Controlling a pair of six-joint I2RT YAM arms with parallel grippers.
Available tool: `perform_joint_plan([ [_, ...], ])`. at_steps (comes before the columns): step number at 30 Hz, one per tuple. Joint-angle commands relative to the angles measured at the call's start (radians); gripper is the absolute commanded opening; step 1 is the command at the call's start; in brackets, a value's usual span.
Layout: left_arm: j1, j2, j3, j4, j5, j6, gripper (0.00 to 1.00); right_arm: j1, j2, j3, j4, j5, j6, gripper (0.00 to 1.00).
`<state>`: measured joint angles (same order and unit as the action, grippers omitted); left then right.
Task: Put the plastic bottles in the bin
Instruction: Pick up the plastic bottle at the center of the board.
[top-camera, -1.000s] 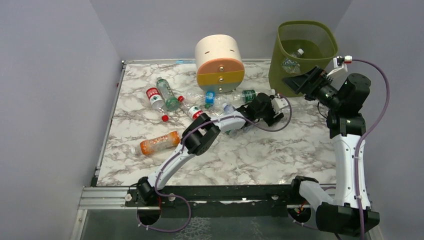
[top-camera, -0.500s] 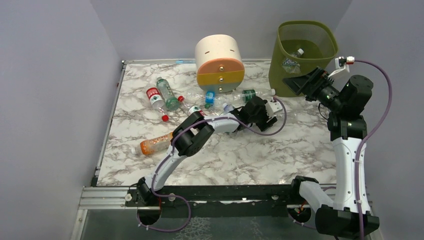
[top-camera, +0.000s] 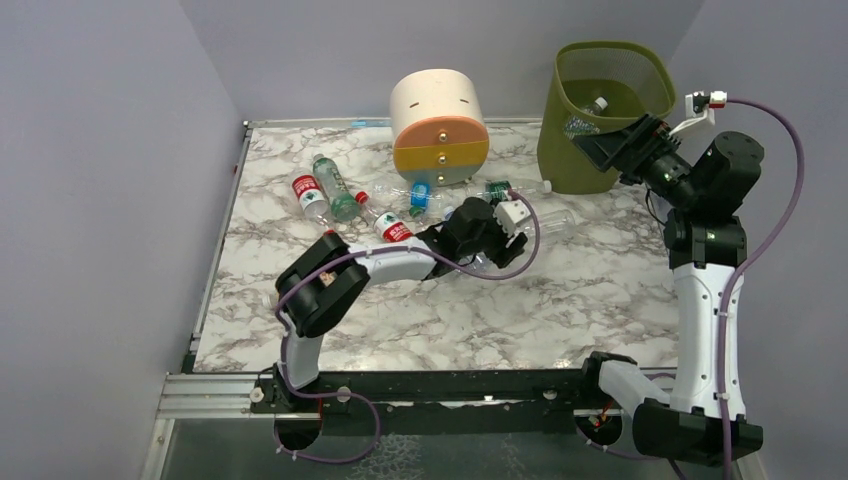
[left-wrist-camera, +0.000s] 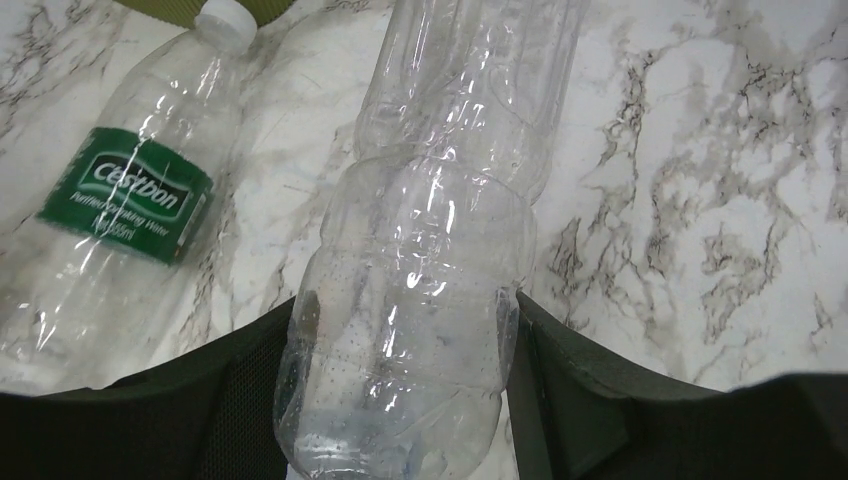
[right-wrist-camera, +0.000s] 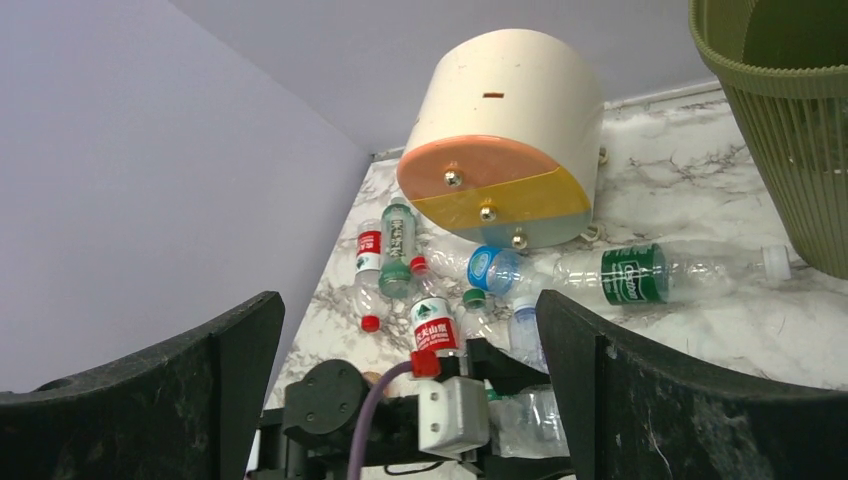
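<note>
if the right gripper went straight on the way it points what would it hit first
Most likely the left gripper and the clear bottle it grips, low between the open right gripper's fingers in its wrist view. The drawer unit is higher and farther. Depth is unclear.

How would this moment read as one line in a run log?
left gripper: shut on unlabelled clear bottle | right gripper: open, empty, near bin

Round cream, orange, yellow drawer unit at back of marble table; lilac walls around.
</note>
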<state>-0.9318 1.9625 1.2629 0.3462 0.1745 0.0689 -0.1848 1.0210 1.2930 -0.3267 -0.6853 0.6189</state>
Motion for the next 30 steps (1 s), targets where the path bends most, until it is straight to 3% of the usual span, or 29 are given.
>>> perform_joint_plan([
  [1, -0.006, -0.141, -0.103, 0.043, -0.069, -0.031, 0.51, -0.002, 0.007, 0.027, -0.04, 0.026, -0.027, 1.0],
  [9, -0.004, -0.351, -0.212, -0.033, -0.177, -0.05, 0.51, -0.002, 0.012, -0.036, -0.061, 0.005, -0.067, 1.0],
  [15, -0.002, -0.461, -0.25, -0.063, -0.216, -0.081, 0.51, -0.002, 0.019, -0.172, 0.03, -0.09, -0.011, 1.0],
  [30, -0.001, -0.548, -0.245, -0.066, -0.187, -0.146, 0.51, -0.001, 0.058, -0.351, 0.251, -0.242, 0.139, 1.0],
])
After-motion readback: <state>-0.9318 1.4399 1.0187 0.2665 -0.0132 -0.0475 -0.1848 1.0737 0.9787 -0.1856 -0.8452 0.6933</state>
